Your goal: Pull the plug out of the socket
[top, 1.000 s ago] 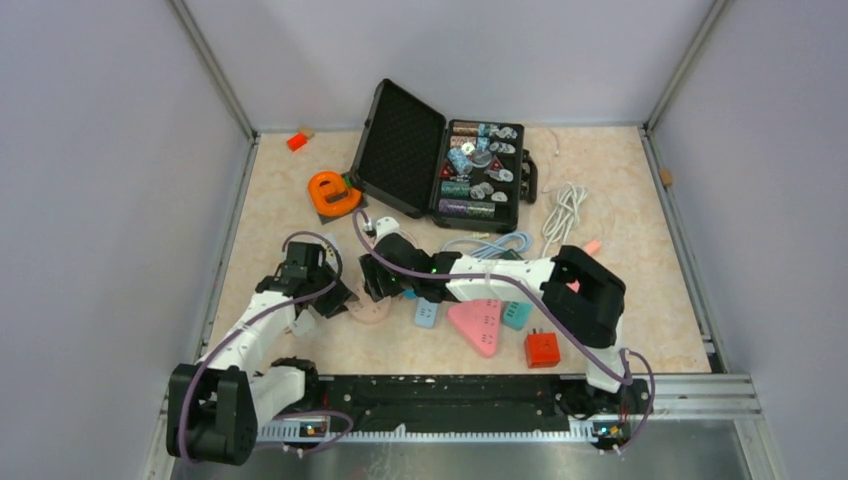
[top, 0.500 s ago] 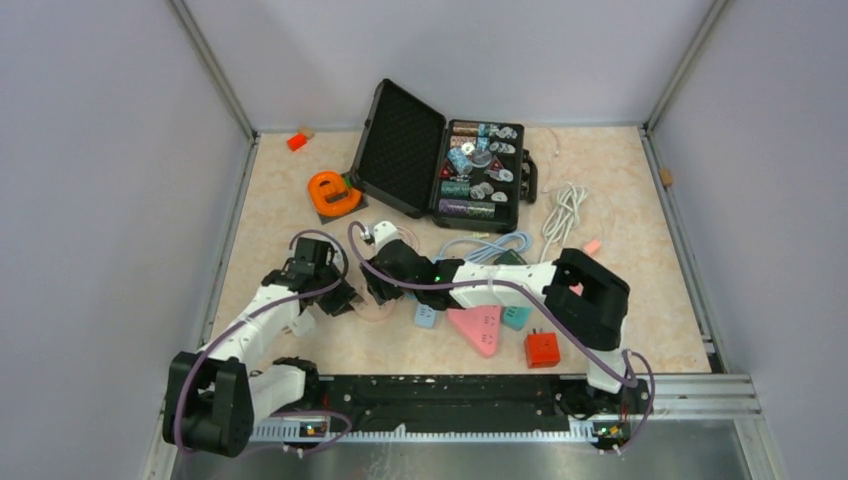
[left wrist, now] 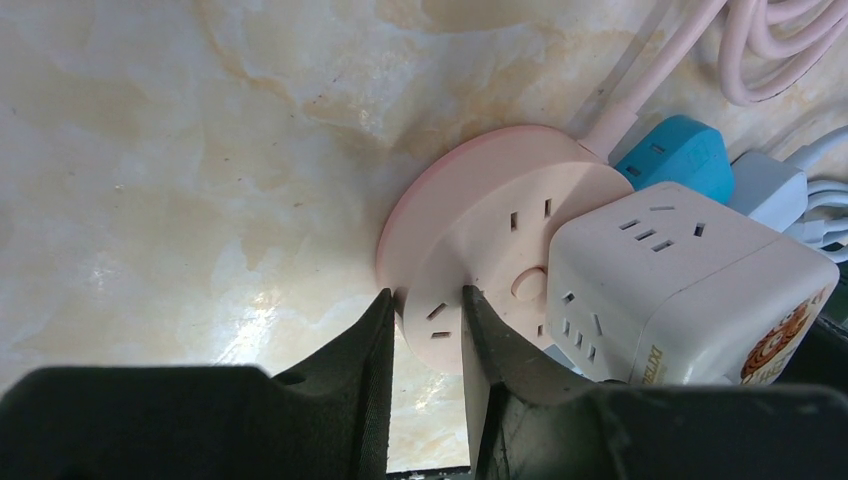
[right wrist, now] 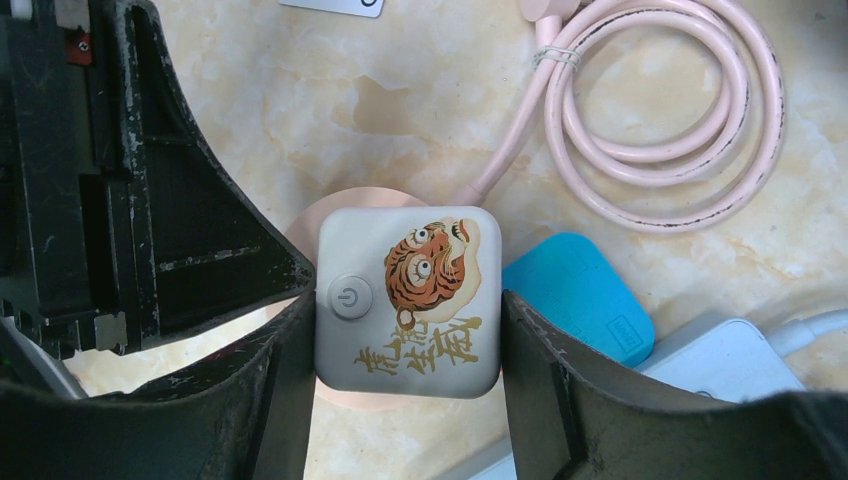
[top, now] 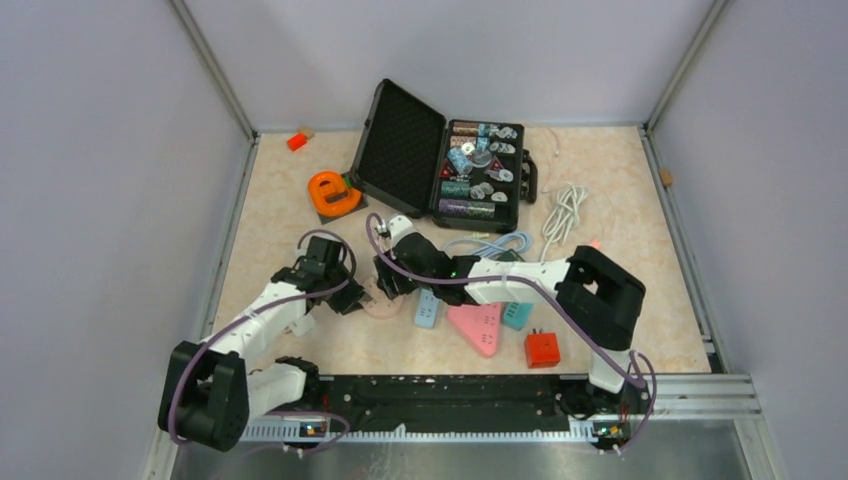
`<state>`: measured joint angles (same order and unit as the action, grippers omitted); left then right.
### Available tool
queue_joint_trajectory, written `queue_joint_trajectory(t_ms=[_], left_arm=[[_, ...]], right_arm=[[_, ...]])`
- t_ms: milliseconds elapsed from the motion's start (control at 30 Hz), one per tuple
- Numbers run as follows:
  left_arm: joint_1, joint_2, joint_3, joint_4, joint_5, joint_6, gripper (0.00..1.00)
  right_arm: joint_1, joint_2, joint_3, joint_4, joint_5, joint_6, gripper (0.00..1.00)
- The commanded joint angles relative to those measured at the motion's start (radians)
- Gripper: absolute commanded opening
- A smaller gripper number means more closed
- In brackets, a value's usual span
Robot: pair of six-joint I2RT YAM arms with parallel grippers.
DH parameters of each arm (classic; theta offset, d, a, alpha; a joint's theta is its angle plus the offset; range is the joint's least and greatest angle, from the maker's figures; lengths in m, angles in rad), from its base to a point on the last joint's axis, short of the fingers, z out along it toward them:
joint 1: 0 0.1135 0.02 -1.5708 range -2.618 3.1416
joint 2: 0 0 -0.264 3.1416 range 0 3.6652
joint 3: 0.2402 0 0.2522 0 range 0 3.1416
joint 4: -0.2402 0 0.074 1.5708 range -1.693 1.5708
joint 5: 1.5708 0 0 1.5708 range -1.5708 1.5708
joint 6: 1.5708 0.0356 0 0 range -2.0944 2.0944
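A round pink socket (left wrist: 490,230) lies flat on the marble table, with a white cube plug (left wrist: 680,280) seated in it. The cube's top carries a tiger print and a power button (right wrist: 410,300). My left gripper (left wrist: 428,300) is shut on the socket's near rim, and both fingers touch it. My right gripper (right wrist: 408,300) is shut on the cube plug, one finger pressed to each side. From above, the left gripper (top: 358,297) and right gripper (top: 392,283) meet over the socket (top: 378,306), and the cube is hidden under the right one.
A coiled pink cable (right wrist: 650,120) runs from the socket. A blue adapter (right wrist: 580,295) and a white one lie just beside it. An open black case (top: 440,160), an orange tape dispenser (top: 333,193), a pink triangular strip (top: 478,325) and a red adapter (top: 542,348) surround the spot.
Both arms and the socket have shifted a little to the right. The left gripper's fingers have narrowed onto the socket's rim. The right gripper's grip on the cube is unchanged.
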<state>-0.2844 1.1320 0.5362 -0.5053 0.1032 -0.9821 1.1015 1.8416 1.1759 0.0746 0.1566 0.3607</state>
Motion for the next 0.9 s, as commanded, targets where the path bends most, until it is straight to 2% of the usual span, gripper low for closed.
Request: queue_joint_trajectory(t_ms=[0, 67, 200, 233, 367, 500, 567, 767, 867], left_arm=[[-0.036, 0.077, -0.033, -0.036, 0.015, -0.015, 0.29], [-0.036, 0.08, -0.033, -0.035, 0.013, -0.014, 0.29], [-0.036, 0.081, -0.034, -0.03, 0.013, -0.015, 0.29], [-0.036, 0.083, -0.035, -0.03, 0.013, -0.015, 0.29], [-0.037, 0.087, -0.035, -0.026, 0.015, -0.014, 0.29], [-0.035, 0.086, -0.035, -0.025, 0.015, -0.012, 0.29], [-0.037, 0.087, -0.034, -0.026, 0.015, -0.012, 0.29], [-0.036, 0.086, -0.033, -0.029, 0.013, -0.012, 0.29], [-0.036, 0.084, -0.03, -0.034, 0.011, -0.01, 0.29]], right_arm=[[-0.004, -0.097, 0.003, 0.207, -0.137, 0.099, 0.0], [-0.052, -0.112, -0.023, 0.259, -0.24, 0.183, 0.0], [-0.063, -0.114, -0.023, 0.284, -0.319, 0.258, 0.0], [-0.054, -0.109, -0.021, 0.28, -0.317, 0.252, 0.0], [0.026, -0.095, 0.016, 0.18, -0.108, 0.068, 0.0], [0.034, -0.105, -0.017, 0.207, -0.021, 0.0, 0.0], [0.021, -0.12, -0.035, 0.231, -0.032, 0.009, 0.0], [-0.069, -0.165, -0.091, 0.365, -0.253, 0.192, 0.0], [-0.03, -0.17, -0.086, 0.345, -0.179, 0.112, 0.0]])
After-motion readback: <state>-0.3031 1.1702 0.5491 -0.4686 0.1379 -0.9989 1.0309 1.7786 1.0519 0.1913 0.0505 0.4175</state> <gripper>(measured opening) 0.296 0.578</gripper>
